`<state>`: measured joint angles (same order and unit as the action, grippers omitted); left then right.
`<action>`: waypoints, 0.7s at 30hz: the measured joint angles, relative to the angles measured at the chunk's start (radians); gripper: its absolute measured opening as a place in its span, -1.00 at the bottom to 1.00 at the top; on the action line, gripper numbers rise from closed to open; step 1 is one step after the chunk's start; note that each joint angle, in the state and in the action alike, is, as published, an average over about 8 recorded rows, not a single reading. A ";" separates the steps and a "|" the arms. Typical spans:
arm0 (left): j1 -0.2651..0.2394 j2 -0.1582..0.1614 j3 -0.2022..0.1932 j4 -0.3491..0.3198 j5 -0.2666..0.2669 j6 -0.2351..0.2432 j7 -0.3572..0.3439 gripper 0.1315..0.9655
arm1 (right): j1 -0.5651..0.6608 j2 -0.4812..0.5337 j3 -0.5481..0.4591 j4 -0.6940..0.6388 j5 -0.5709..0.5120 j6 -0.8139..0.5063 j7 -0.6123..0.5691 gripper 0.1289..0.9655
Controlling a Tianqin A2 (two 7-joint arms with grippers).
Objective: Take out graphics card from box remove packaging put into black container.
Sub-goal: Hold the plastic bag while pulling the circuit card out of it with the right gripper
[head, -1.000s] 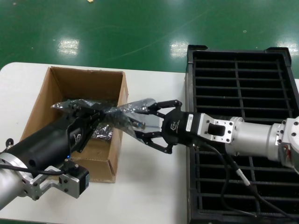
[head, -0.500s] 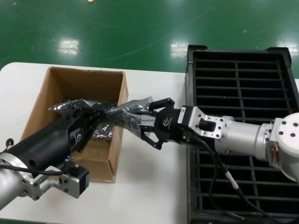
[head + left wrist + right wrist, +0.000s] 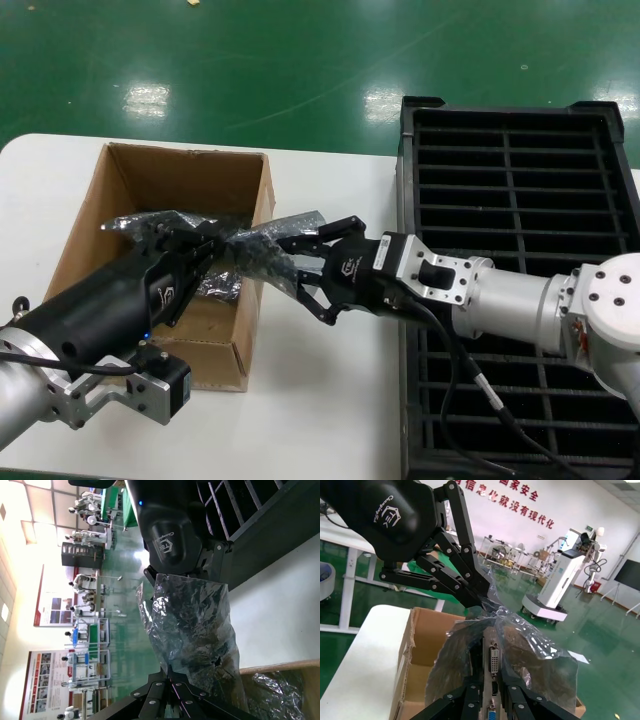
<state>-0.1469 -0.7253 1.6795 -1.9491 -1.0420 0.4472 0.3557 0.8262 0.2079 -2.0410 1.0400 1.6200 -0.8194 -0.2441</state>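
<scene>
I see the brown corrugated cardboard box (image 3: 150, 270) on the white table (image 3: 330, 400), open top, plain walls. Beside it sits the large black plastic container (image 3: 600, 180), ribbed with thin parallel slot dividers and one lengthwise bar.

Above the box's right wall hangs the grey, shiny, crinkled semi-transparent anti-static bag (image 3: 255, 245), stretched between both grippers. In my left wrist view the film (image 3: 195, 630) shows sharp creases and a dark mottled mass inside. In my right wrist view its open mouth (image 3: 520, 650) faces the camera, and inside stands the thin dark graphics card (image 3: 490, 680) edge-on, its narrow silver bracket carrying a white port, a small black one and a blue one.

The left gripper (image 3: 205, 245), black linkage fingers, is pinched onto the bag's end over the box interior. The right gripper (image 3: 300, 270), also black, reaches in from the container side; its fingers reach inside the bag's mouth, on either side of the card, but I cannot tell whether they are clamped.

More crumpled plastic lies inside the box (image 3: 215, 285).
</scene>
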 joint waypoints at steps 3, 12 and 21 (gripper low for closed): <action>0.000 0.000 0.000 0.000 0.000 0.000 0.000 -0.98 | -0.009 0.010 0.005 0.017 0.003 0.000 0.004 -0.86; 0.000 0.000 0.000 0.000 0.000 0.000 0.000 -0.98 | -0.071 0.092 0.047 0.151 0.042 -0.013 0.042 -0.86; 0.000 0.000 0.000 0.000 0.000 0.000 0.000 -0.98 | -0.151 0.187 0.100 0.300 0.083 -0.011 0.053 -0.86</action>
<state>-0.1469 -0.7253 1.6795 -1.9491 -1.0420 0.4472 0.3557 0.6748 0.3947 -1.9407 1.3402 1.7028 -0.8301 -0.1911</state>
